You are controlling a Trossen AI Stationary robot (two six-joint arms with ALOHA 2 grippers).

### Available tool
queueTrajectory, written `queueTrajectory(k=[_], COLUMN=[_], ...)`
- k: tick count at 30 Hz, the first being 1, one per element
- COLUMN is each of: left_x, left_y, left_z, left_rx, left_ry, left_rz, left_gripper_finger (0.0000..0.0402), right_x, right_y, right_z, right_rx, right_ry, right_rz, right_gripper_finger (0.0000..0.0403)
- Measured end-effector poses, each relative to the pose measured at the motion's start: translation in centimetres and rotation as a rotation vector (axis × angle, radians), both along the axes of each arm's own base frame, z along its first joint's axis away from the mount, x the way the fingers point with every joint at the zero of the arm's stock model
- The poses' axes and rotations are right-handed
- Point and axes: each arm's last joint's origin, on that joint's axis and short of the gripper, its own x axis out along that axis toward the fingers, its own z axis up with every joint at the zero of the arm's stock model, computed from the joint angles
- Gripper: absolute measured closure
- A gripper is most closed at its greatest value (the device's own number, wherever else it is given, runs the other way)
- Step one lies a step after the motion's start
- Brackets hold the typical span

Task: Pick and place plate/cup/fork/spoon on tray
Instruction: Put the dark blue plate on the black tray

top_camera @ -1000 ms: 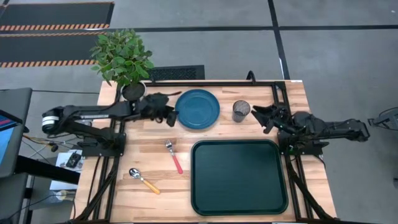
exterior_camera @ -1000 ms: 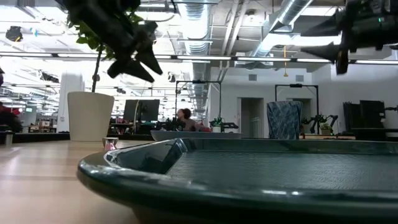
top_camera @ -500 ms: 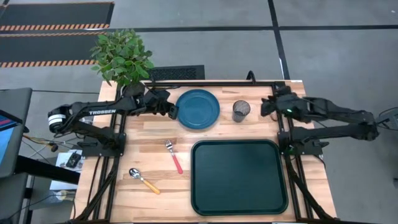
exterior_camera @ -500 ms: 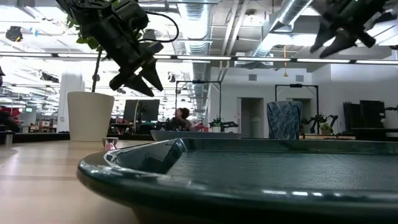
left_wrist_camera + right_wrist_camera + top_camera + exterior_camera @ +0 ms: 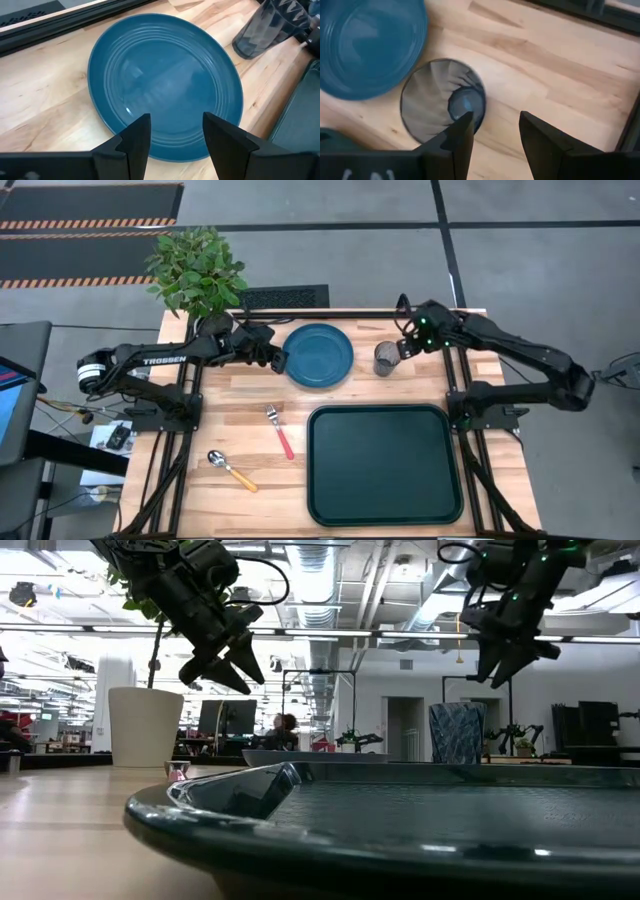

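The dark teal-blue plate [image 5: 318, 355] lies flat on the table at the far middle. My left gripper [image 5: 279, 361] is open, above the plate's left rim [image 5: 107, 117]. The smoky grey cup [image 5: 387, 358] stands upright right of the plate. My right gripper [image 5: 405, 348] is open above the cup's right side [image 5: 440, 107]. The red-handled fork [image 5: 279, 431] and the orange-handled spoon [image 5: 231, 470] lie left of the dark green tray [image 5: 383, 465].
A potted plant [image 5: 198, 275] in a white pot [image 5: 145, 726] stands at the table's far left corner, just behind my left arm. Bare wood shows between the plate, the fork and the tray.
My right gripper has swung from the table's right edge toward the far edge and leftward to the cup, and has come down over it. My left gripper has shifted slightly toward the far edge beside the plate's left rim. Nothing on the table has moved.
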Motion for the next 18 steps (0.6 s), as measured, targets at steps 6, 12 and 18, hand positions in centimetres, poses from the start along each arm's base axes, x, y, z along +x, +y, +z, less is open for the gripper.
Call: queueTrajectory(k=[6, 12, 18], left_x=[0.0, 1.3, 2.4], left_y=[1.4, 2.5, 3.2], left_z=[-1.4, -5.4, -8.4], left_rx=[-0.022, -0.095, -0.113], left_ry=[0.063, 0.178, 0.236], left_rz=[0.058, 0.096, 0.122], left_gripper_finger=[0.0234, 0.0234, 0.0234], right_x=[-0.2, -0.2, -0.2], right_y=[-0.2, -0.1, -0.2], right_z=[0.4, 0.4, 0.4], right_rx=[-0.029, -0.025, -0.034], right_ry=[-0.038, -0.036, -0.029], right_rz=[-0.015, -0.011, 0.006], right_gripper_finger=[0.0217, 0.0224, 0.0224])
